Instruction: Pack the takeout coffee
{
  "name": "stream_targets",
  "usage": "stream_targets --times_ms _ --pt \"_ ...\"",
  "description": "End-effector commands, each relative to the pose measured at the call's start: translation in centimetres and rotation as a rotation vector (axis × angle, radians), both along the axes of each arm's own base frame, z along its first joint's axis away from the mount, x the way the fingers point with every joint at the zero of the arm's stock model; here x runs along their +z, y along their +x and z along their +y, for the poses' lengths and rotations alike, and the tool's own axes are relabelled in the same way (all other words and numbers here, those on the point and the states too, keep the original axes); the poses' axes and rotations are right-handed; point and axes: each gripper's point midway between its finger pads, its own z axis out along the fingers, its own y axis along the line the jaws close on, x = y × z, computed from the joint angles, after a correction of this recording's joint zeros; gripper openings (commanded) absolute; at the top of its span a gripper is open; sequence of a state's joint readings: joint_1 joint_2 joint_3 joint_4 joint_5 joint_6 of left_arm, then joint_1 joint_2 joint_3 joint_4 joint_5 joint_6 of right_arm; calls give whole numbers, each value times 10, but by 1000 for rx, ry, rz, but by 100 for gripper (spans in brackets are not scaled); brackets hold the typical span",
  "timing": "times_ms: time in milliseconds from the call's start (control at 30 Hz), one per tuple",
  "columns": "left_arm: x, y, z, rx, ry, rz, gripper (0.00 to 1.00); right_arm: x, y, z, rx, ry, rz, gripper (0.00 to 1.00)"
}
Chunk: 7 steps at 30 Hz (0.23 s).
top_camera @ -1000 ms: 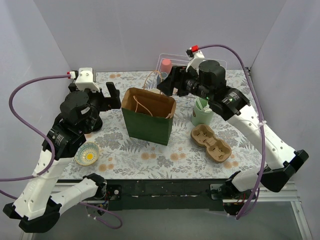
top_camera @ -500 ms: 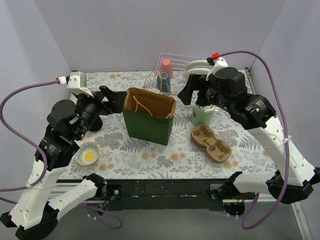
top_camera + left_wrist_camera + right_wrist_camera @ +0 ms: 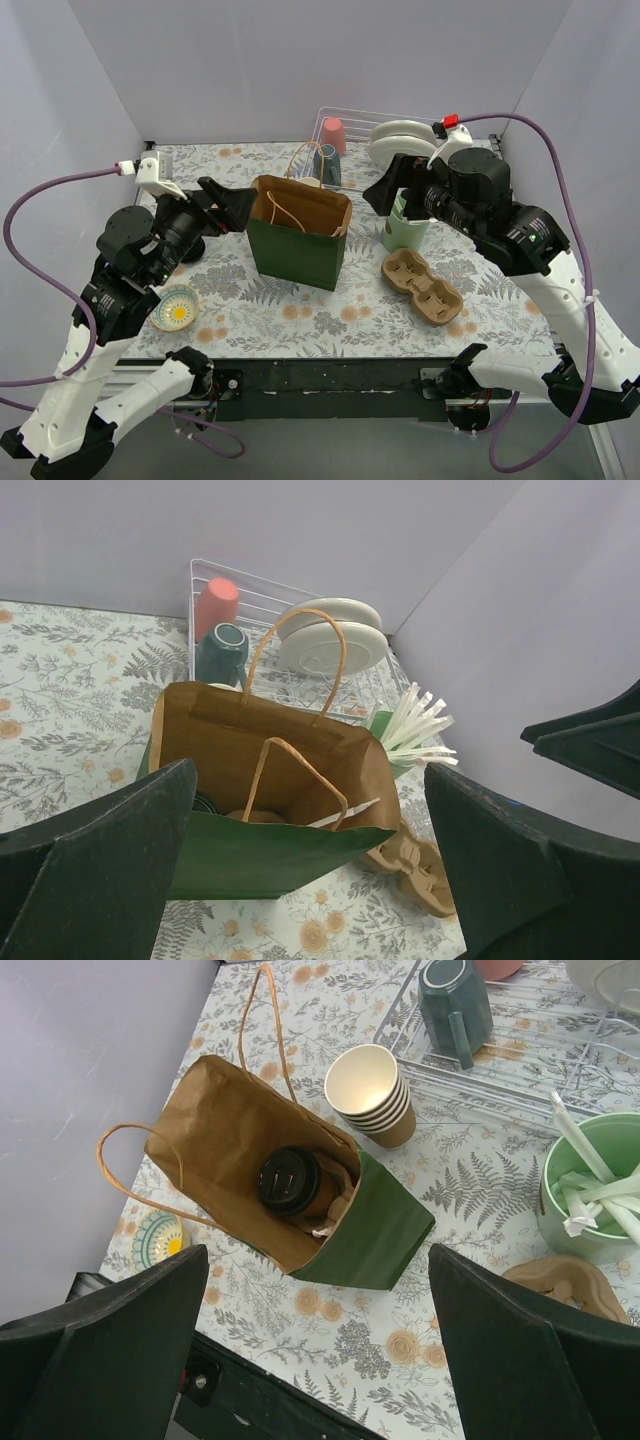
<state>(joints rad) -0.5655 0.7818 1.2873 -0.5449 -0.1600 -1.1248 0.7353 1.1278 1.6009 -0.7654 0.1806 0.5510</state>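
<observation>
Black-lidded takeout coffee (image 3: 290, 1182) sits down inside the green bag (image 3: 375, 1235), my left gripper (image 3: 228, 200) and right gripper (image 3: 385, 190) both spread wide and empty, so I'd back off high, clear of its rim.

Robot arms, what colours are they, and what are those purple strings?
The left arm and right arm are chunky white shells with round black joints. The left pincer and right pincer each have two flat black fingers. The purple strings are cables, one looping from each wrist, joined there by a small red plug.
</observation>
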Motion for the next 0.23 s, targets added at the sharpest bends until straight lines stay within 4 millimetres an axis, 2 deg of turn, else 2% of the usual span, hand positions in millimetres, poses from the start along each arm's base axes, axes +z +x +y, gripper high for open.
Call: stream_targets --times_ms 0,200 --pt "8 -5 3 0 -29 -25 98 16 5 5 -1 56 -47 99" --pt "11 -6 6 7 -15 -39 98 16 6 7 -4 63 -48 99"
